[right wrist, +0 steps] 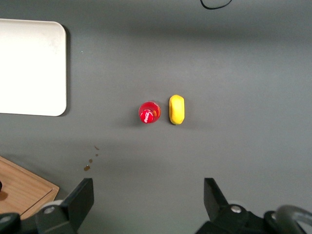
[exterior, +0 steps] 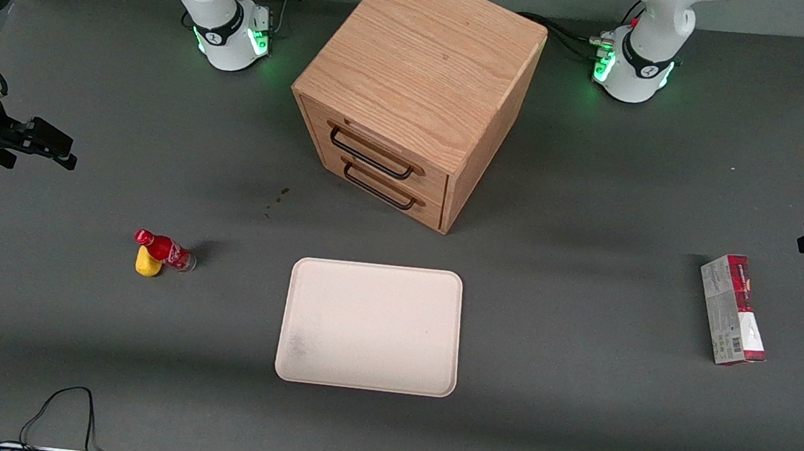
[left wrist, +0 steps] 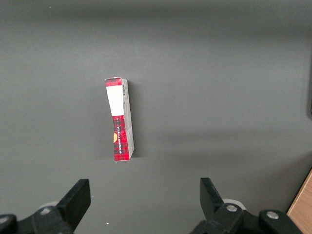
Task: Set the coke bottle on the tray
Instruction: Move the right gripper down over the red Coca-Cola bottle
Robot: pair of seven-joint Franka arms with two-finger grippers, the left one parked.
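Observation:
The coke bottle (exterior: 165, 251), small and red with a red cap, stands upright on the grey table toward the working arm's end. The right wrist view shows it cap-on from above (right wrist: 148, 112). A yellow lump (exterior: 148, 263) sits beside it on the side toward the working arm's end. The pale pink-beige tray (exterior: 370, 327) lies flat with nothing on it, apart from the bottle and toward the table's middle; its corner (right wrist: 29, 68) shows in the right wrist view. My gripper (exterior: 60, 149) hovers open and empty well above the table, farther from the front camera than the bottle (right wrist: 147, 191).
A wooden drawer cabinet (exterior: 417, 85) with two handled drawers stands farther from the front camera than the tray. A red-and-grey carton (exterior: 733, 309) lies toward the parked arm's end. A black cable (exterior: 65, 407) loops at the table's near edge. Small brown stains (exterior: 276, 201) mark the table.

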